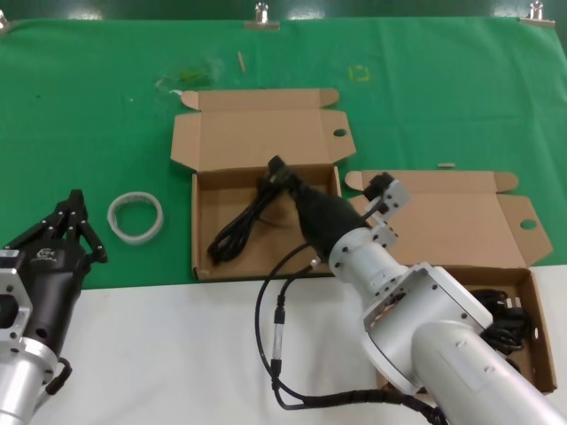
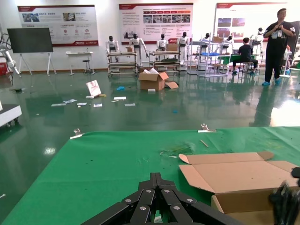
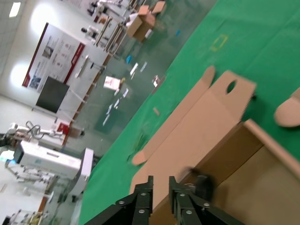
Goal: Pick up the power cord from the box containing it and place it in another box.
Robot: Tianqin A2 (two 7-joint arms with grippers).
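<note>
Pinching power cord [image 1: 244, 221]: right tool [image 1: 276, 168] | boxes: two | left tool [image 1: 73, 212] pressed together

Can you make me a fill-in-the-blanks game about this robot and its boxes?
1. The white ring lies on the ____ cloth.
2. The power cord is ____ in colour.
3. The arm reaching over the box containing it is the robot's ____ one, while the left gripper waits near the ring.
4. The material of that box is ____.

Missing words: green, black, right, cardboard.
</note>
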